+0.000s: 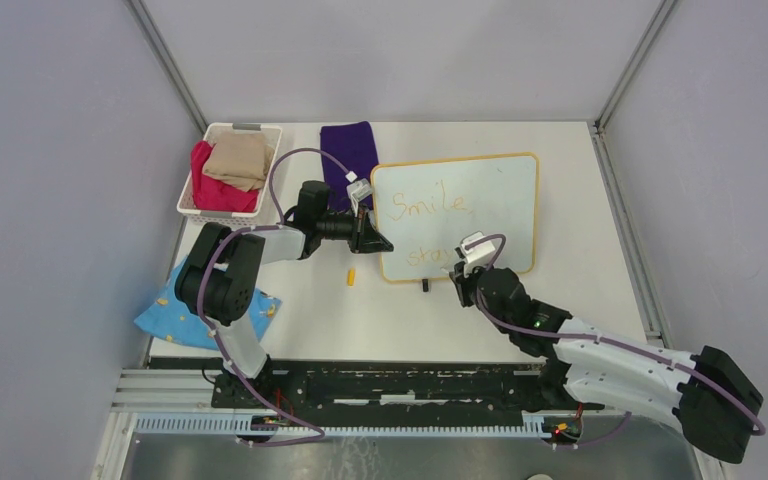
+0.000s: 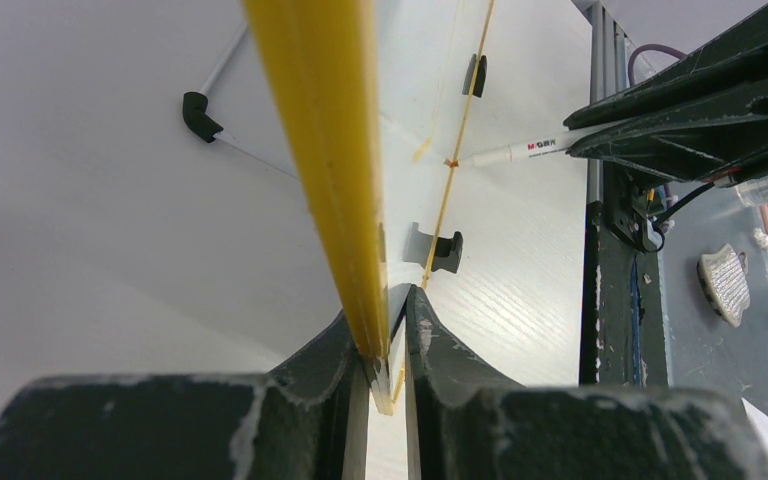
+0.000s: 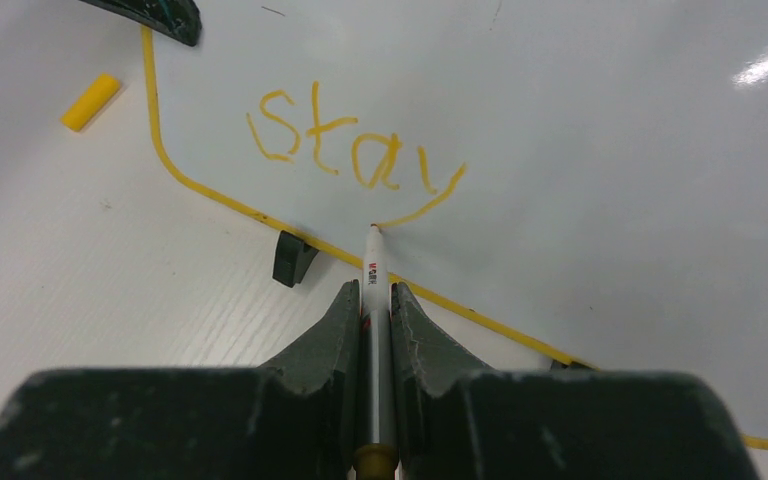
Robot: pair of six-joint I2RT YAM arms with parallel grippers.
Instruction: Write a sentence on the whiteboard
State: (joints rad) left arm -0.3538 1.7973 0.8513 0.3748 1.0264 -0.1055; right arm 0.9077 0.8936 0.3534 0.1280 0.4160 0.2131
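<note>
– Whiteboard (image 1: 505,200) lies on the table (image 1: 580,290), to the right of the middle. Who holds it?
– Left gripper (image 2: 390,340) is closed tight on its yellow frame, at the left edge. Right gripper (image 3: 375,295) is pinched around a white marker (image 3: 373,262); the tip is at the tail of the "y".
– And the sentence (image 1: 430,205)?
– "Smile," above and "stay" (image 3: 350,150) below, in orange-yellow. A small yellow cap (image 1: 351,277) lies near the board.

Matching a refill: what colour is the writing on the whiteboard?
Orange-yellow writing, clearest in right wrist view.

Whiteboard (image 1: 505,215) with orange writing (image 1: 430,207), left hand (image 1: 384,243) at its left edge
</note>
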